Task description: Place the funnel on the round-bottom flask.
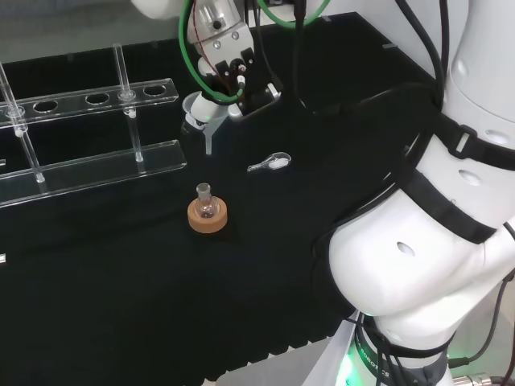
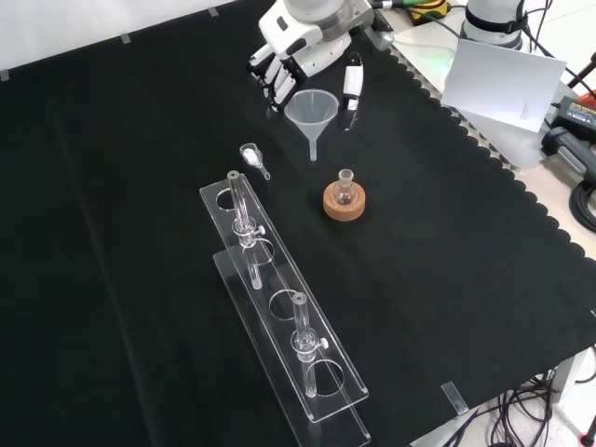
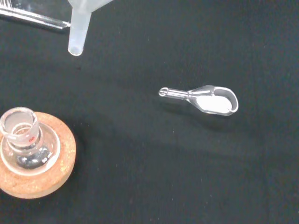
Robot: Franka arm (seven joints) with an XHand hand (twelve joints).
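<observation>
funnel held upright in the curled fingers of the hand, upper centre of the front view, above the cloth. round-bottom flask on its cork ring lies below it in frame, apart.

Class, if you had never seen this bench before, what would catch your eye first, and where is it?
The robot hand holds a clear funnel in the air, its stem pointing down. Just in front of it in the front view, a small flask sits on a cork ring. A clear rack stretches along the black cloth nearby.
</observation>
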